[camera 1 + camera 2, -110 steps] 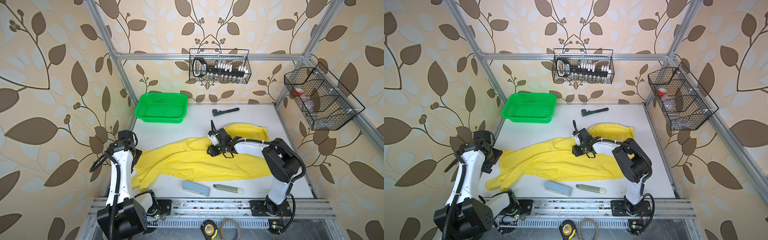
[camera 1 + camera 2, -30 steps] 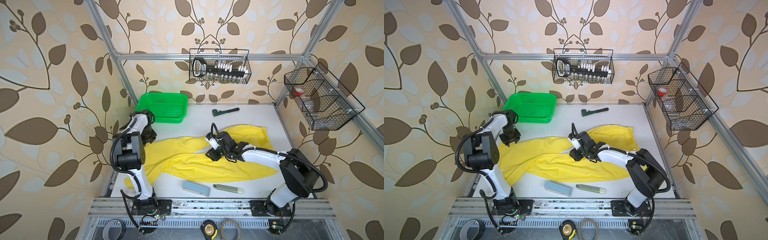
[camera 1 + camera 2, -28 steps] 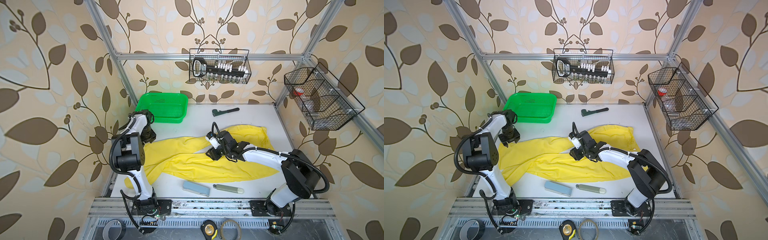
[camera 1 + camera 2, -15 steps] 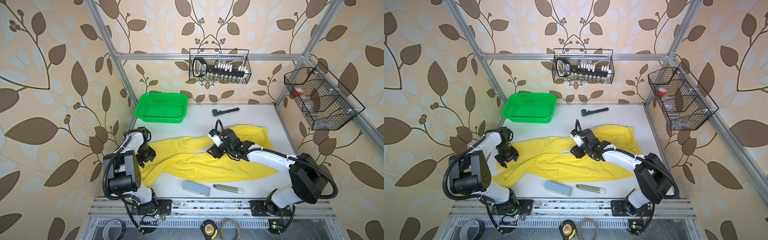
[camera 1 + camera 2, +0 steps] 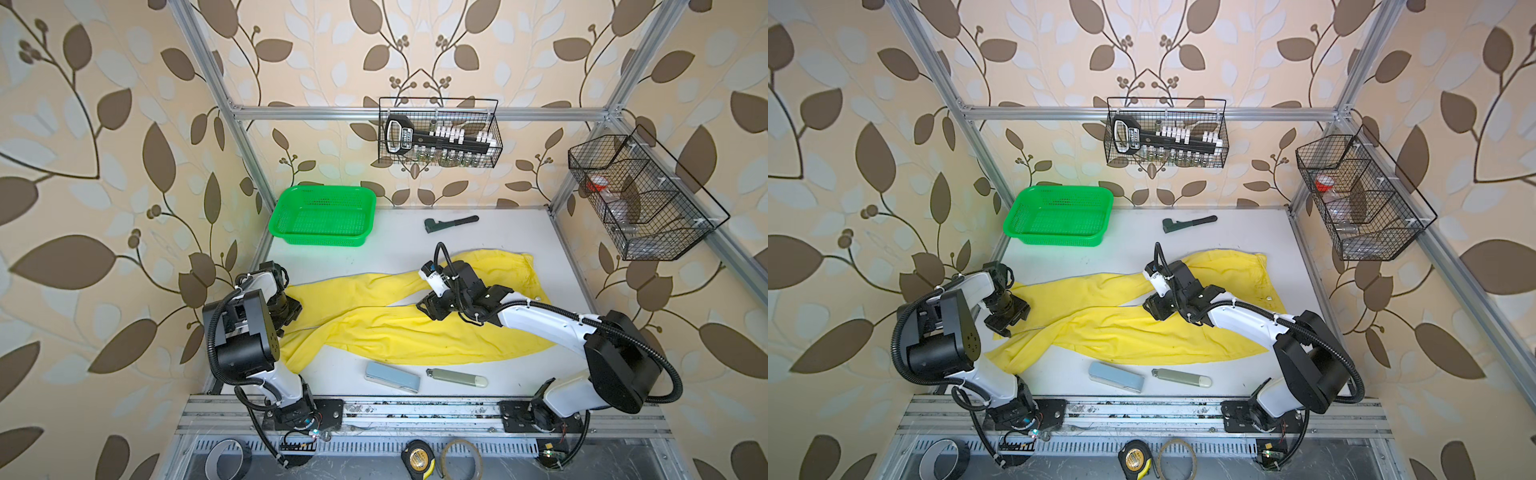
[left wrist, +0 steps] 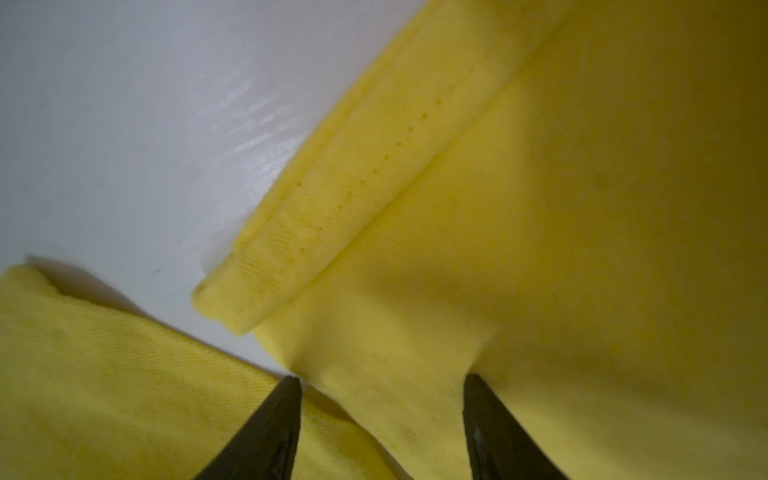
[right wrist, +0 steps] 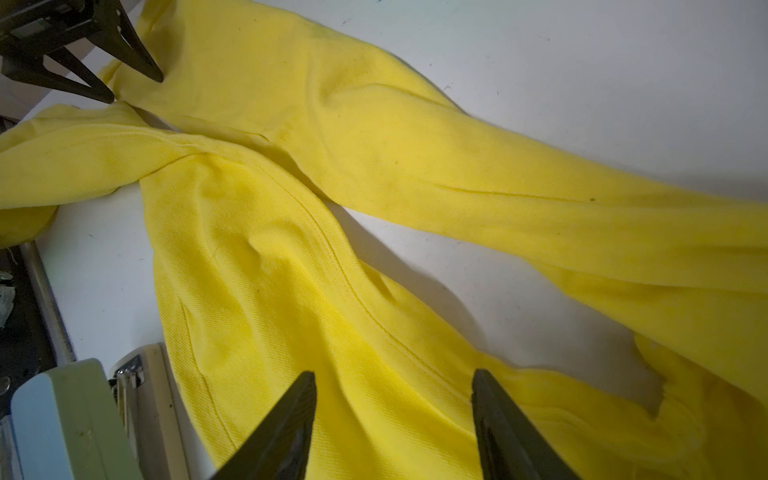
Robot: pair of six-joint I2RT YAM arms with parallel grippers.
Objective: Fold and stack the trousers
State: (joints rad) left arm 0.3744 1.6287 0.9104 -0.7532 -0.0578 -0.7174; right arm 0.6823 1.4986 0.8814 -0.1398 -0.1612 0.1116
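Two legs of the trousers lie spread out flat on the table, so no fold is made yet, and the stacking is also left. The left gripper has its fingers apart on a leg end. The right gripper also has them apart, near the crotch.

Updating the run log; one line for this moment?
trousers unfolded | left gripper open at leg hem | right gripper open near crotch

White arm links, black joint housings, corrugated black cables, pointed black fingers
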